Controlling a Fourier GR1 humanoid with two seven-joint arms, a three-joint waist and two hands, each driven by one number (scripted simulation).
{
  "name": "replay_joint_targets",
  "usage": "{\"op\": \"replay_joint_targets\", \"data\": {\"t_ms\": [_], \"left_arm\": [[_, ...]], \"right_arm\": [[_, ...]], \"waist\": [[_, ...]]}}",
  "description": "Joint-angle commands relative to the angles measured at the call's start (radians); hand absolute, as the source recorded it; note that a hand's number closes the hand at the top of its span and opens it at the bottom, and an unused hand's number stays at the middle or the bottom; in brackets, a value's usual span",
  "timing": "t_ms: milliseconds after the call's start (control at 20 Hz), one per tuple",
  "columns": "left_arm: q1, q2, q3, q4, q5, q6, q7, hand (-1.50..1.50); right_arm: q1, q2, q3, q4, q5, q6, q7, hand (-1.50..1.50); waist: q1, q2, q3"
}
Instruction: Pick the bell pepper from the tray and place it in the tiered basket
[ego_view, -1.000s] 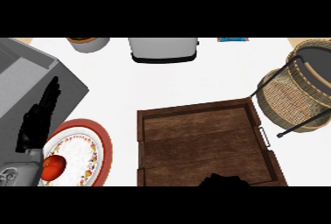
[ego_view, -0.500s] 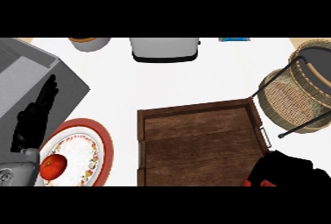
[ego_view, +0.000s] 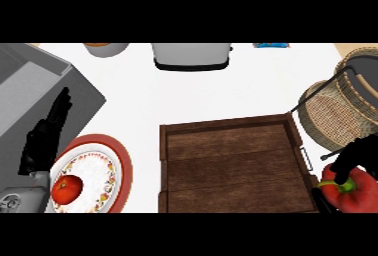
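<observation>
Tray (ego_view: 229, 165): dark brown wood, rectangular, plank-grained floor with a raised rim and a thin metal handle on its right side; nothing lies in it.
Bell pepper (ego_view: 353, 192): glossy red, rounded and lobed, with a green stem on top; it sits outside the tray, just past its right rim at the lower right of the view, below the basket.
Right hand (ego_view: 353, 159): black, coming in at the right edge; its fingers curl down onto the top of the bell pepper at the stem, grasping it.
Tiered basket (ego_view: 341, 102): woven wicker in tan, round tiers held in a thin black wire frame, standing to the right of the tray.
Left hand (ego_view: 46, 135): black, at the left edge, fingers straight and pointing up the view, released and holding nothing, beside the plate.
Plate (ego_view: 111, 172): round, white with a red-brown border and a small flowered pattern, left of the tray.
Tomato (ego_view: 66, 189): smooth, red, round, lying on the plate.
Desk (ego_view: 199, 95): flat plain white top.
Toaster (ego_view: 192, 55): grey, boxy with rounded corners, at the far edge.
Bowl (ego_view: 107, 48): orange-brown rim, partly cut off at the top.
</observation>
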Motion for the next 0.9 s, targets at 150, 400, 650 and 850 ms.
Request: {"op": "replay_joint_targets", "data": {"t_ms": [150,400,650,850], "left_arm": [[-0.037,0.021,0.042,0.062,0.007,-0.043,-0.039,0.0],[-0.024,-0.029,-0.005,0.017,-0.031,-0.016,0.001,0.0],[-0.034,-0.016,0.001,0.001,-0.031,-0.039,0.012,0.0],[-0.046,-0.034,0.014,0.027,-0.038,-0.039,-0.009,0.0]], "right_arm": [[-0.151,-0.066,-0.286,0.111,-0.353,0.175,-0.101,1.5],[-0.21,-0.102,-0.27,0.325,-0.078,0.126,-0.231,1.5],[-0.258,-0.146,-0.304,0.5,0.057,0.076,-0.316,1.5],[-0.433,-0.166,-0.306,0.699,0.049,0.12,-0.382,1.5]], "waist": [[0.014,0.004,0.0],[0.026,0.006,0.0],[0.029,0.007,0.001],[0.029,0.006,0.0]]}}
